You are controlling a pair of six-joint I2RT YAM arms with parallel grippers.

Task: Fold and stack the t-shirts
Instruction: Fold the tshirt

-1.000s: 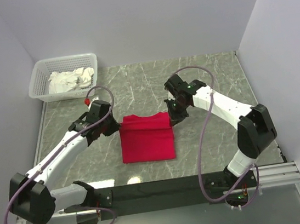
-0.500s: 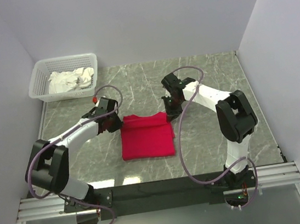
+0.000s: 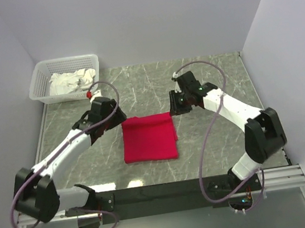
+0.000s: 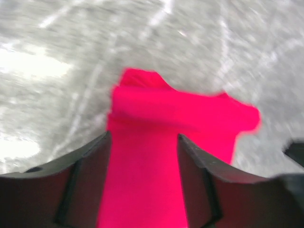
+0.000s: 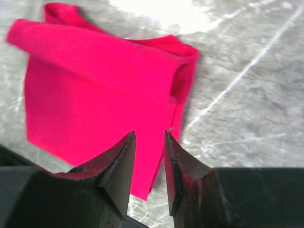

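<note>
A bright red t-shirt [image 3: 149,138] lies folded into a rectangle on the marble table, its far edge doubled over. My left gripper [image 3: 119,117] hovers just off the shirt's far left corner. In the left wrist view that gripper [image 4: 142,138] stands open, the shirt [image 4: 180,114] lying below and beyond the fingers [image 4: 90,161] with nothing between them. My right gripper [image 3: 173,105] sits by the far right corner. In the right wrist view it [image 5: 149,135] is open by a narrow gap above the shirt's [image 5: 95,85] right edge and grips nothing.
A white lattice basket [image 3: 67,60] stands at the table's far left corner with crumpled white cloth [image 3: 72,81] inside. Grey walls close in the table at the back and on both sides. The black rail [image 3: 163,191] with the arm bases runs along the near edge.
Both grippers have opened and let go of the shirt's far corners. They have drawn back slightly from the cloth, which now lies flat in its fold.
</note>
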